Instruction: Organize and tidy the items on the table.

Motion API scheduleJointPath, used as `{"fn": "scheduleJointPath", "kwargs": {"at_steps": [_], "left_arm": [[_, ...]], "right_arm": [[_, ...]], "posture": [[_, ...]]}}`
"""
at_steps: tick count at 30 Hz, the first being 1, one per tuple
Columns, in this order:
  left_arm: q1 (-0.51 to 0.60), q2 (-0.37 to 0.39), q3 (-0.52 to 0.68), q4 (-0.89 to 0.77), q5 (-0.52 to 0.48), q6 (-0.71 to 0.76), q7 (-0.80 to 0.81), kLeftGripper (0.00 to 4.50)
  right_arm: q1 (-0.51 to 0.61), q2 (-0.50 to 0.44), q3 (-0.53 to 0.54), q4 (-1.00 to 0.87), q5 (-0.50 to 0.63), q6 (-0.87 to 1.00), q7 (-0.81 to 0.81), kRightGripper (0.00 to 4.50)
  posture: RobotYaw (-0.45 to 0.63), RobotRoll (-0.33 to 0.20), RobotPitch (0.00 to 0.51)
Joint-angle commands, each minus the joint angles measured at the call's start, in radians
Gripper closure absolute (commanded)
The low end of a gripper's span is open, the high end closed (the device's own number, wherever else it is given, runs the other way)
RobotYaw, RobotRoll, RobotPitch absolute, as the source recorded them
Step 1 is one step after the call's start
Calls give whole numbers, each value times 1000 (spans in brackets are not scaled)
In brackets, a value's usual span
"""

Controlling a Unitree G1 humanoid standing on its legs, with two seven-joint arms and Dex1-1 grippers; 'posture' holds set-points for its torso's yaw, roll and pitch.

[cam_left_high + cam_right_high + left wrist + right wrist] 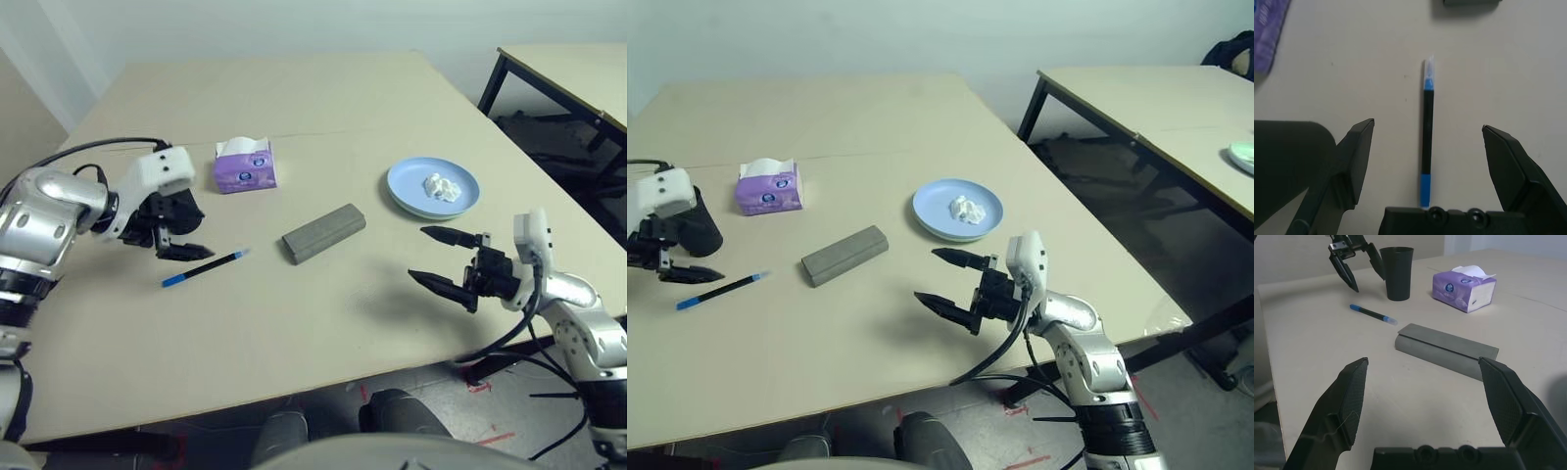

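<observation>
A black pen with blue ends (204, 268) lies on the table (323, 333) at the left. My left gripper (181, 250) hovers open just above its near end, and the pen (1427, 132) runs between the two fingers. The black cup (698, 227) stands right behind that gripper. At the table's middle lies the grey glasses case (323, 233). Further right, the blue plate (407, 191) carries the white tissue wad (443, 186). My right gripper (439, 257) hangs open and empty in front of the plate, pointing towards the case (1447, 350).
A purple tissue box (245, 164) stands behind the pen and the case. A second table on black legs (568, 69) stands to the right, with a pale green plate (1244, 155) on it. The table's front edge runs close to my right arm.
</observation>
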Motion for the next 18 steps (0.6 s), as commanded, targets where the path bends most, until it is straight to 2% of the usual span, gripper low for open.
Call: {"fn": "scheduleJointPath", "kwargs": {"at_steps": [1,7,18], "left_arm": [[-6,-16,-37,18,46,-29,-32,16],[13,-39,-74,39,108,-53,-49,16],[43,-112,-110,114,200,-124,-13,16]], "right_arm": [[10,-5,8,-17,-13,-18,15,0],[17,-28,33,-6,-50,-81,79,0],[18,-29,40,-7,-60,-91,91,0]], "posture": [[-156,0,0],[-163,0,0],[-170,0,0]]}}
